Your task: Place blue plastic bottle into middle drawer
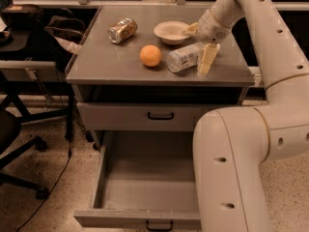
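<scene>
**A:** Where do we find the gripper in the camera view?

**B:** We see the gripper (199,45) low over the right half of the tabletop (106,66). It sits roughly midway between the back and front edges and closer to the centre than to the right edge.

**A:** How do we read its jaws?

**B:** We read them as spread wide with nothing clamped. One of the fingers (207,62) hangs down toward the front edge. The other points to the left, just beside the white bowl (170,33).

**A:** And the blue plastic bottle?

**B:** The blue plastic bottle (183,58) lies on its side right of the tabletop's centre, its length running roughly along the front edge. Its right end reaches into the gap between the jaws. The front finger crosses that end, and we cannot tell whether it touches. The rest of the bottle sticks out to the left of the jaws.

**A:** What else do we note on top?

**B:** The orange (150,55) sits near the centre, just left of the bottle. A metal can (122,30) lies on its side toward the back-left corner.

**A:** And below the front edge?

**B:** The upper drawer (120,116) is closed. Under it the middle drawer (145,178) stands pulled out, well apart from the bottle. The robot arm (231,168) hides the drawer's right side.
</scene>
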Action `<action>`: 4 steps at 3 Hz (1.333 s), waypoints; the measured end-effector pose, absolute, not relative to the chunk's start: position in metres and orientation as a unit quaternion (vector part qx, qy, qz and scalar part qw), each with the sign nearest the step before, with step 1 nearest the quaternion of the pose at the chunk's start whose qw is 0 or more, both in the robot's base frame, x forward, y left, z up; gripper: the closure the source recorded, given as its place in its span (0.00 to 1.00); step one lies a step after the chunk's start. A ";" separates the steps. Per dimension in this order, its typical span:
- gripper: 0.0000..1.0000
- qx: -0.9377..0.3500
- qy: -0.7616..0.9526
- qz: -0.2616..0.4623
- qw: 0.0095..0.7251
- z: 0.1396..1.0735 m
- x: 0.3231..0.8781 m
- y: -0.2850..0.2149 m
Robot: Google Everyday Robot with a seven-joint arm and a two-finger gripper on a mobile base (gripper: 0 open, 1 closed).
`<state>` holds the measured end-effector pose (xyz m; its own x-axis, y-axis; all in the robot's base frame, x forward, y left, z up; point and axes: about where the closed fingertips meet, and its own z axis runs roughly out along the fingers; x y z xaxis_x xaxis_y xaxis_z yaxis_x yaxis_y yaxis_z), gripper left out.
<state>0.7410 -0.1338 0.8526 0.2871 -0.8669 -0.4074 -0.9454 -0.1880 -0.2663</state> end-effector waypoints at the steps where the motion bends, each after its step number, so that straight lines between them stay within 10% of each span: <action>1: 0.00 -0.766 0.591 0.083 0.237 0.852 0.741 -0.134; 4: 0.73 -0.766 0.591 0.083 0.237 0.852 0.741 -0.134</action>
<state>0.7411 -0.1336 0.8520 0.2867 -0.8668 -0.4081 -0.9457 -0.1881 -0.2650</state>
